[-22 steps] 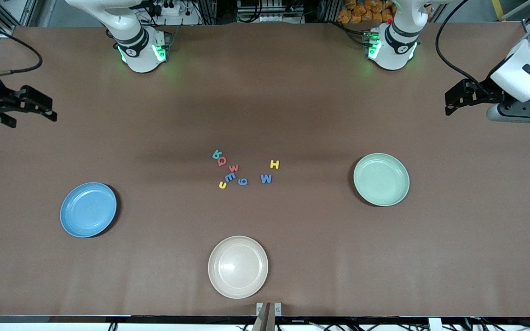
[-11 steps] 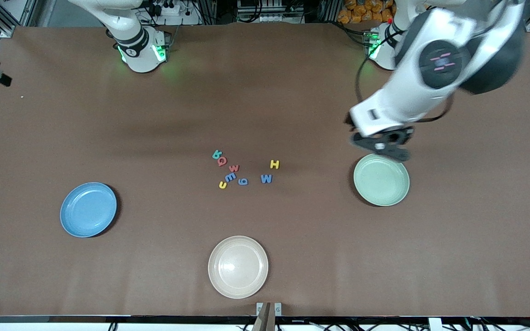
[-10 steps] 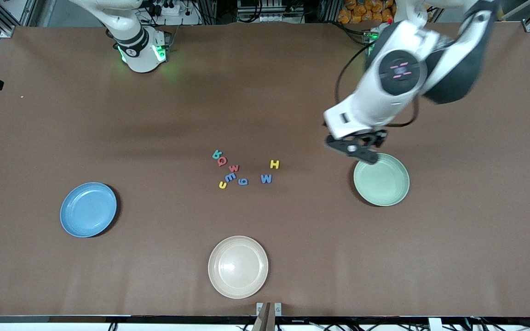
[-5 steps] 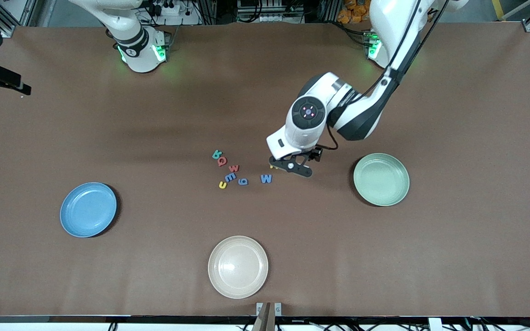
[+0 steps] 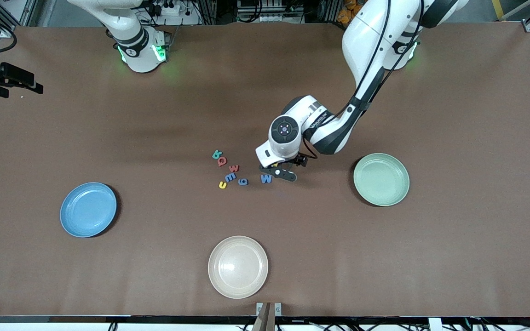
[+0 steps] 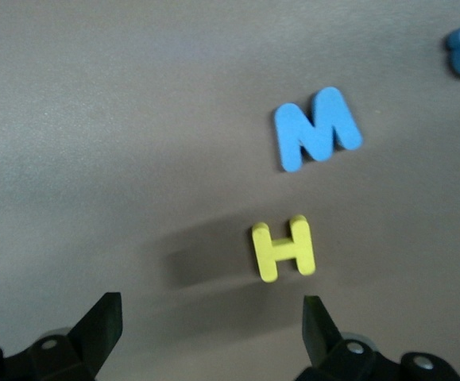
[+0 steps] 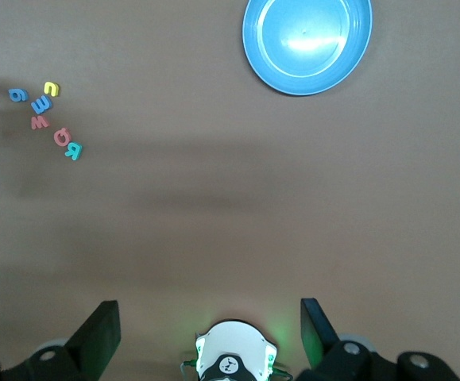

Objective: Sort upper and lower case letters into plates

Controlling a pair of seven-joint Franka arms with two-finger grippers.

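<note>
Several small letters lie mid-table: a teal one (image 5: 217,154), red ones (image 5: 221,161), a blue E (image 5: 230,177), a yellow one (image 5: 222,185), a blue one (image 5: 243,181) and a blue M (image 5: 266,179). My left gripper (image 5: 278,172) hangs open low over the yellow H (image 6: 284,249), which lies just ahead of its fingers (image 6: 102,321) beside the blue M (image 6: 317,128). The light blue plate (image 5: 88,209) sits toward the right arm's end, the mint green plate (image 5: 381,179) toward the left arm's end. My right gripper (image 5: 7,79) waits open and high at the table's edge.
A cream plate (image 5: 238,266) lies nearest the front camera, mid-table. The right wrist view looks down on the right arm's base (image 7: 233,357), the blue plate (image 7: 307,44) and the letter cluster (image 7: 47,119).
The left arm swung in from the table's end, passed over the green plate and came down over the yellow H. The right gripper only shifted slightly at the table's edge.
</note>
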